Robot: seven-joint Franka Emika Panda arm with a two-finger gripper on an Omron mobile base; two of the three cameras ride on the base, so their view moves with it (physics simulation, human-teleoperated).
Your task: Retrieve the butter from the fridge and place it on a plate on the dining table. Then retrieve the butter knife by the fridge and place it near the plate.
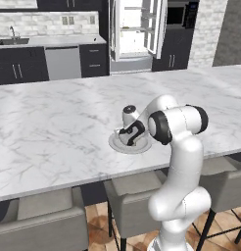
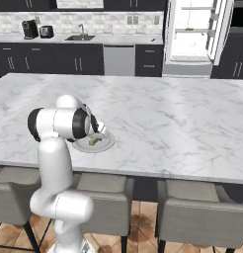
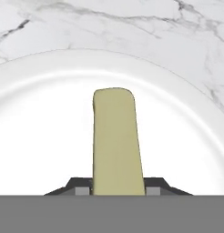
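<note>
Hand (image 3: 117, 191) narrowly flanks the pale yellow-green butter stick (image 3: 116, 141) on the round white plate (image 3: 36, 136) below it; butter-placing step, next likely release and lift clear.

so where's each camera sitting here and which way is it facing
Left base view: behind the arm's left, facing forward over the long white marble dining table to the open grey steel fridge; white arm at lower right, gripper over the round white plate.
Right base view: behind its right, same direction; arm at lower left, small pale yellow-green butter stick on the plate.
Hand view: on the hand, looking down along the butter; dark fingertips flank it.
Both base views share table, plate, fridge.
</note>
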